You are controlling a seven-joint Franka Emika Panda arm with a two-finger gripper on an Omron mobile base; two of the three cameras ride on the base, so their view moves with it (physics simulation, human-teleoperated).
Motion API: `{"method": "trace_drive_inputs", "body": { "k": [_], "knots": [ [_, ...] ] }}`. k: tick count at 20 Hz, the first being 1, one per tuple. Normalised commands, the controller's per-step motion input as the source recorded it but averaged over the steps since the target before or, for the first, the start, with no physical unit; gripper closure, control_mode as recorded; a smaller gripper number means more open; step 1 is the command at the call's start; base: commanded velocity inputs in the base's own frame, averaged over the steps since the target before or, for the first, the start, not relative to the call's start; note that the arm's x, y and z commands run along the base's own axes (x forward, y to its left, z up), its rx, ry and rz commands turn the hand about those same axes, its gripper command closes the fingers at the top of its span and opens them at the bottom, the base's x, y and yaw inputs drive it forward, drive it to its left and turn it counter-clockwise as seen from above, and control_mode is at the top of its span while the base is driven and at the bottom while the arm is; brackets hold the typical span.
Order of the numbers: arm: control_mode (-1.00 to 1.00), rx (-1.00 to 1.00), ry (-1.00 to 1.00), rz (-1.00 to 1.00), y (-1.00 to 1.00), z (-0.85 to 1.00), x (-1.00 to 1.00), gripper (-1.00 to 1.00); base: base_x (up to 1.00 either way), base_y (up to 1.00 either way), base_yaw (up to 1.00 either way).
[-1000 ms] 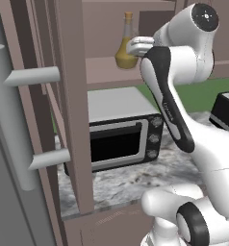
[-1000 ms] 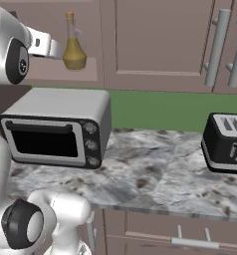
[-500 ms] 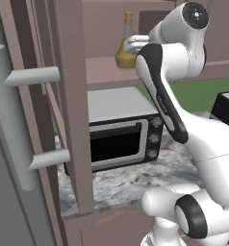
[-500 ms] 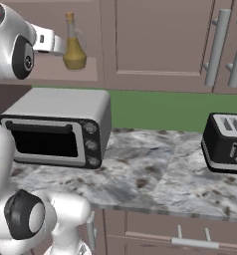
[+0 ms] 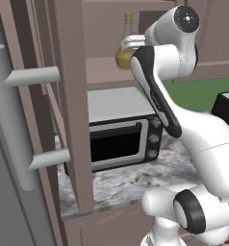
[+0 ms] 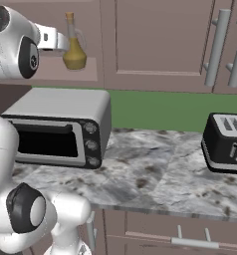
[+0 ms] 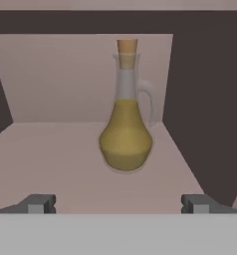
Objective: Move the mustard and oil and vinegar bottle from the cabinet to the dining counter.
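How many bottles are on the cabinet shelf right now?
1: the oil bottle stands upright mid-shelf, ahead of the open gripper. Mustard isn't visible; shelf parts outside the views could hide it.

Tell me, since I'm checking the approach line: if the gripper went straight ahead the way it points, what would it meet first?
Most likely the oil and vinegar bottle, standing upright on the cabinet shelf, centred ahead of the gripper with its jaws open. Depth between them is unclear.

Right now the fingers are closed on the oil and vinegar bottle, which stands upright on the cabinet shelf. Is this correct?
Not quite. The hand view shows the fingers spread wide apart, short of the oil and vinegar bottle and not touching it. The rest is right: it stands upright on the cabinet shelf.
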Motion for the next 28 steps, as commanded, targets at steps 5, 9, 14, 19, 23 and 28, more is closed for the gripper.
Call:
{"method": "trace_drive_inputs", "body": {
  "k": [5,9,14,19,23,28],
  "knots": [
    [-1.00,0.00,-0.03,0.00,0.00,-0.09,0.24,-1.00,0.00,0.00,0.00],
    [-1.00,0.00,0.00,0.00,-0.02,-0.01,0.26,-1.00,0.00,0.00,0.00],
    [-1.00,0.00,0.00,-0.01,-0.01,0.09,0.26,-1.00,0.00,0.00,0.00],
    [-1.00,0.00,0.03,-0.02,0.00,0.11,0.17,-1.00,0.00,0.00,0.00],
    [-1.00,0.00,0.01,-0.02,0.00,0.02,0.15,-1.00,0.00,0.00,0.00],
    [-1.00,0.00,0.00,-0.02,0.00,-0.03,0.21,-1.00,0.00,0.00,0.00]
  ]
}}
